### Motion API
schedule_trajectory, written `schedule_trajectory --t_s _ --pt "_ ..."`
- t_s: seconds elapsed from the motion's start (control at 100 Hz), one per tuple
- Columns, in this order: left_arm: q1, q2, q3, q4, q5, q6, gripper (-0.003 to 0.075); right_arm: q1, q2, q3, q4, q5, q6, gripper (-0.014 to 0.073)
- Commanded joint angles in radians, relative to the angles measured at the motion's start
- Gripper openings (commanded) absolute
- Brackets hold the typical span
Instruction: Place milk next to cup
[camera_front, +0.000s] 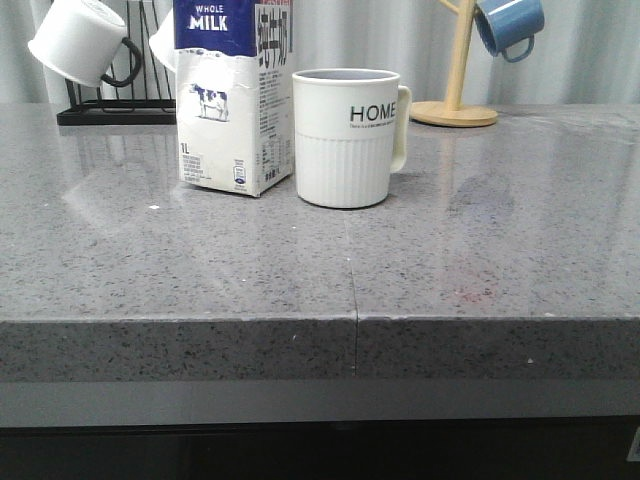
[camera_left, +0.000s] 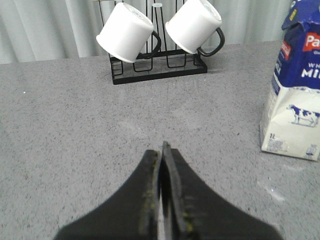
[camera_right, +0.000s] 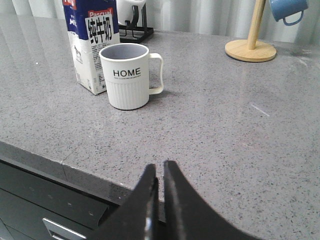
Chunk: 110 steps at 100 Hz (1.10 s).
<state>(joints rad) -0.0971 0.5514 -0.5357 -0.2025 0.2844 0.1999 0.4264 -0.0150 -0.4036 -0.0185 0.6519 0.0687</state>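
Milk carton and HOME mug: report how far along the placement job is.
Done: the milk stands upright on the counter right beside the cup. In hand: nothing; the left gripper and right gripper are both shut and empty, away from both items. Left: nothing visible remains.

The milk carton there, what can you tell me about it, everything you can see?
The milk carton is a tall white paper-looking box with a dark blue top reading "WHOLE MILK", a cow picture, a "1L" mark and English lettering on its side. Its top looks creased. It stands upright on the grey speckled counter, close beside the white "HOME" mug and taller than it. No gripper holds it.
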Motion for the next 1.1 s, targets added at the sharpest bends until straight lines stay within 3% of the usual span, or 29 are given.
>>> schedule_trajectory --t_s 0.0,0.69,0.74,0.85,1.09 --pt "0.003 -0.062 0.011 -0.005 -0.056 0.001 -0.0021 -0.001 0.005 -0.026 0.003 -0.073 -0.001 0.0048" --pt "0.003 -0.497 0.320 -0.018 -0.089 -0.008 -0.0021 -0.001 0.005 -0.026 0.003 -0.073 -0.001 0.0048" --pt "0.003 -0.514 0.345 0.010 -0.092 -0.043 -0.0021 -0.001 0.005 -0.026 0.003 -0.073 -0.001 0.0048" --pt "0.003 -0.555 0.404 0.184 -0.084 -0.265 -0.0021 -0.001 0.005 -0.026 0.003 -0.073 -0.001 0.0048" --pt "0.003 -0.590 0.584 0.121 -0.180 -0.213 -0.0021 -0.001 0.005 -0.026 0.003 -0.072 -0.001 0.0048"
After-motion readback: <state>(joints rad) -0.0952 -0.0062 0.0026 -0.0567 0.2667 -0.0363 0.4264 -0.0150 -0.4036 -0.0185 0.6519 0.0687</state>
